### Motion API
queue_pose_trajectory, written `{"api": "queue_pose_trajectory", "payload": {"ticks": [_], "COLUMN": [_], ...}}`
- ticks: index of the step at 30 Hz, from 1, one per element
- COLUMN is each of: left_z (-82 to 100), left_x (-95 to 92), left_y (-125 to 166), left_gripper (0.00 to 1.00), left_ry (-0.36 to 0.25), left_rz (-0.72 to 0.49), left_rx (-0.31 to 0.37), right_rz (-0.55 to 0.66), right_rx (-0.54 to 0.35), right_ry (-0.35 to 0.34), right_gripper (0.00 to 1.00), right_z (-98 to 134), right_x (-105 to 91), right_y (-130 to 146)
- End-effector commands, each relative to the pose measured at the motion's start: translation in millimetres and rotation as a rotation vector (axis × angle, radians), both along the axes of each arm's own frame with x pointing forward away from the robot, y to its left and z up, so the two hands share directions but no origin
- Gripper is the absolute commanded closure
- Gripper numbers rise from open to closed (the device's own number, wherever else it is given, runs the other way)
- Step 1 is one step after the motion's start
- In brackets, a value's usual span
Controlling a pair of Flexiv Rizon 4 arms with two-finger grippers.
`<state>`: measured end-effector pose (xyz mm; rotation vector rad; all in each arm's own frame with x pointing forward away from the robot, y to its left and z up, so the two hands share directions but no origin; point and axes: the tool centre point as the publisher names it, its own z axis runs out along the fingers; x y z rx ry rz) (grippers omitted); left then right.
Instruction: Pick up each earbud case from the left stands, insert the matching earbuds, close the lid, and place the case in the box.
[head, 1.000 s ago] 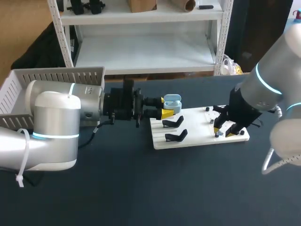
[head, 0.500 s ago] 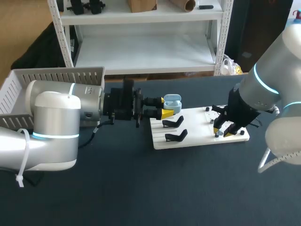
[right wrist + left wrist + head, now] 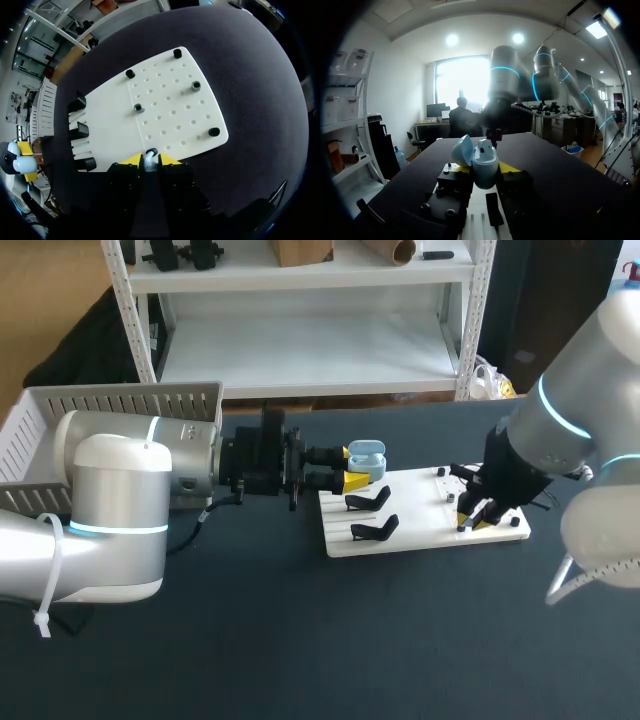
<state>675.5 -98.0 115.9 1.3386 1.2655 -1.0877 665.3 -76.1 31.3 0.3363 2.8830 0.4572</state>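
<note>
At the board edge, your right gripper pinches the tiny earbud, probably slippery, by its sides; left gripper clamps the light case.

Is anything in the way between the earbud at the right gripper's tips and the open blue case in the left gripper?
Nothing visible blocks it. Between the earbud and the case lie only the white board's low pegs and empty black stands; a lifted path should probably clear them.
</note>
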Motion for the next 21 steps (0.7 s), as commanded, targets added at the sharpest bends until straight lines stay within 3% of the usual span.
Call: {"api": "queue_pose_trajectory", "payload": {"ticks": [1, 9, 15, 21], "left_z": [-0.8, -0.8, -0.8, -0.8], "left_x": [-1.4, -1.4, -1.4, -1.4], "left_y": [0, 0, 0, 0], "left_gripper": [1.0, 1.0, 1.0, 1.0], "left_ry": [-0.003, -0.003, -0.003, -0.003], "left_rz": [0.005, 0.005, 0.005, 0.005], "left_rx": [-0.003, -0.003, -0.003, -0.003], "right_rz": [-0.002, -0.015, 0.007, 0.099], "right_rx": [-0.006, -0.031, -0.059, -0.108], "right_ry": [-0.006, -0.027, -0.064, -0.095], "right_gripper": [1.0, 1.0, 1.0, 1.0], "right_z": [11, 46, 94, 148], "right_x": [-5.3, -16.4, -20.8, -24.0], "right_y": [-1, -5, 2, 27]}}
